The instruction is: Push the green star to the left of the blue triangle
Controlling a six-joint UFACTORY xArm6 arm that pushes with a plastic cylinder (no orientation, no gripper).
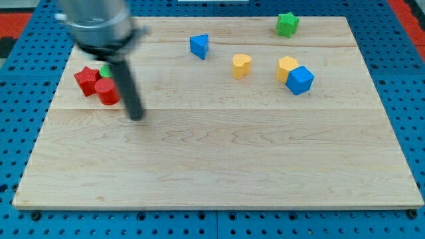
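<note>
The green star [287,24] lies near the view's top right edge of the wooden board. The blue triangle [199,46] lies at the top middle, well to the left of the star. My tip [136,117] moves just over the board at the left, far from both, just to the right of and below a red cylinder [106,91]. The rod is motion-blurred.
A red star [86,80] touches the red cylinder, with a green block [105,70] partly hidden behind the rod. A yellow heart [242,65] sits at the top middle. A yellow block [286,67] touches a blue cube [300,80] at the right.
</note>
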